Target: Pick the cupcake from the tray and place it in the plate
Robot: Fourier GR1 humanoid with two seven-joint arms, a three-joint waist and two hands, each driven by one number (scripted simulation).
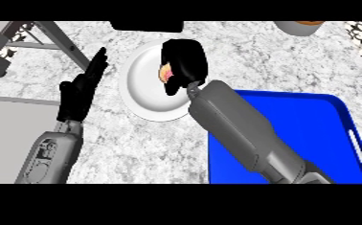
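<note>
The cupcake (167, 72) sits in my right hand (185, 61) above the white plate (145, 95), only a sliver of its pink and orange showing between my curled black fingers. My fingers and thumb wrap round it and hide most of it, so I cannot tell whether its base touches the plate or hangs just over it. The hand lies over the plate's right half, near the rim on the tray's side.

My right forearm (240, 128) runs down and to the right from the wrist, crossing the plate's lower right edge and the upper left corner of the blue tray (311, 123). The tray lies just beside the plate on the right, its raised rim showing along the top and right sides.

My left hand (83, 87) is to the left of the plate, apart from it, fingers straight and pointing up and away from me, holding nothing. Its grey forearm (48, 157) comes in from the lower left.

All of this rests on a grey speckled counter (141, 142). At the far edge, a dark object (146, 25) sits just beyond the plate, and a round container (300, 27) shows at the upper right, both cut off by the view. Grey metal bars (50, 39) angle across the upper left corner.
</note>
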